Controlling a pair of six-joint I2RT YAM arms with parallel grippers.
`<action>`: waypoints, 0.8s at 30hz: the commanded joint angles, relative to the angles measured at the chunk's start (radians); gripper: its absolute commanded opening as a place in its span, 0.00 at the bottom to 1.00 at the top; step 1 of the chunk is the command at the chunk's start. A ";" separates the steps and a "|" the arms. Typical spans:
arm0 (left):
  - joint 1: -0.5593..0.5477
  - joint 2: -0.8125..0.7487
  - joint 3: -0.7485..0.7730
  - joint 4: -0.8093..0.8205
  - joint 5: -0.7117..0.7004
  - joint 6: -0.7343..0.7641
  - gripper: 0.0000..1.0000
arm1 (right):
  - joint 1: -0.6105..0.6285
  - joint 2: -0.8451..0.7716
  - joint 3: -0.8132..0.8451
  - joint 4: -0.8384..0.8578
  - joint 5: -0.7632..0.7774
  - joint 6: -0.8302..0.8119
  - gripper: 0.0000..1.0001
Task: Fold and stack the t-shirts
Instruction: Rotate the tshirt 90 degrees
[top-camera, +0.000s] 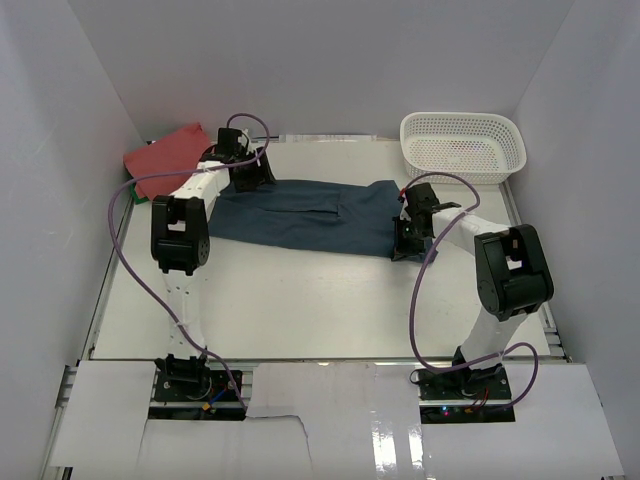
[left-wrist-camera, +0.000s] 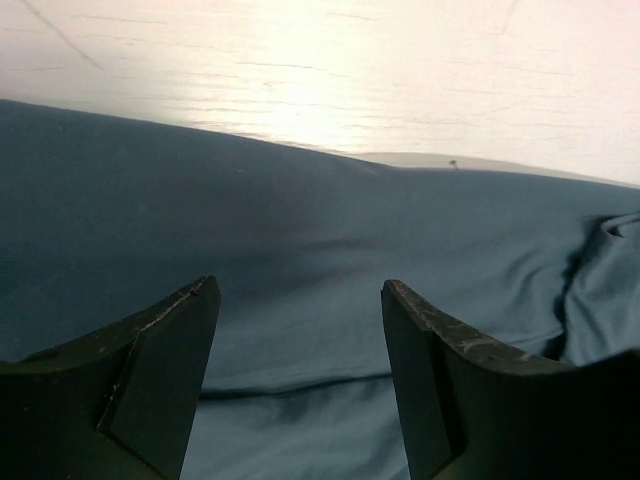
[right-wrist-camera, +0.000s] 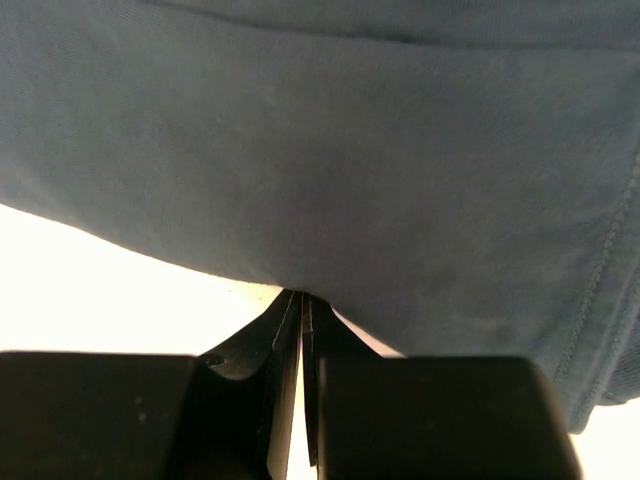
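Right gripper (right-wrist-camera: 301, 298) pinched the edge of the blue tee (right-wrist-camera: 330, 150); left gripper (left-wrist-camera: 298, 288) gaped wide over its other end.

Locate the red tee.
Top view: the red tee lies folded in the far left corner, left of the left pincer and the blue tee.

The overhead camera is looking down from behind the arms; both wrist cameras are peering closely at the shared teal t-shirt (top-camera: 300, 215).

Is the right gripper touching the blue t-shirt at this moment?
Touching. The right wrist view shows the right gripper shut, its tips pinching the blue t-shirt at its edge, with no gap between them.
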 joint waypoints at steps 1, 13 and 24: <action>0.004 0.009 0.002 0.003 -0.054 0.016 0.77 | -0.003 0.013 0.022 0.014 0.020 0.001 0.09; 0.005 0.028 -0.068 -0.006 -0.157 0.006 0.77 | -0.017 0.034 0.068 -0.026 0.050 -0.014 0.09; 0.013 -0.055 -0.255 0.009 -0.220 -0.030 0.77 | -0.044 0.077 0.111 -0.046 0.066 -0.034 0.10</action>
